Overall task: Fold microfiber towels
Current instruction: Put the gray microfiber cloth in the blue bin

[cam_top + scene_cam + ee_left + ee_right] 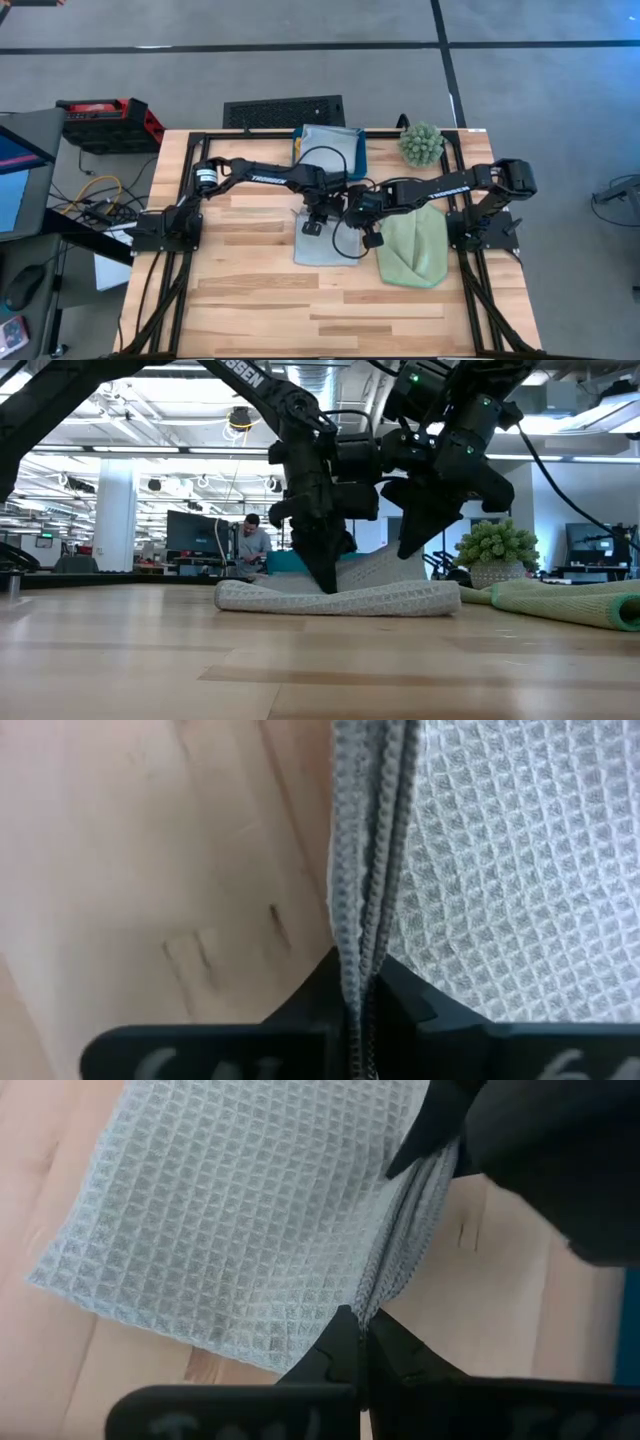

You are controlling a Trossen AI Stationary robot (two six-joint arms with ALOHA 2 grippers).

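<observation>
Altogether three towels show: a grey-blue towel (322,245) mid-table, waffle-textured and doubled over, both the left gripper (314,224) and right gripper (371,237) clenched on its edges; a light green towel (415,250) beside it; another pale one (325,145) in the teal tray (357,150).

I work in an open-plan office or lab: beyond my wooden desk (300,660) stand rows of monitors (195,530), a seated person (254,545), ceiling strip lights (150,455) and white columns (115,510), with grey floor (300,70) below.
</observation>
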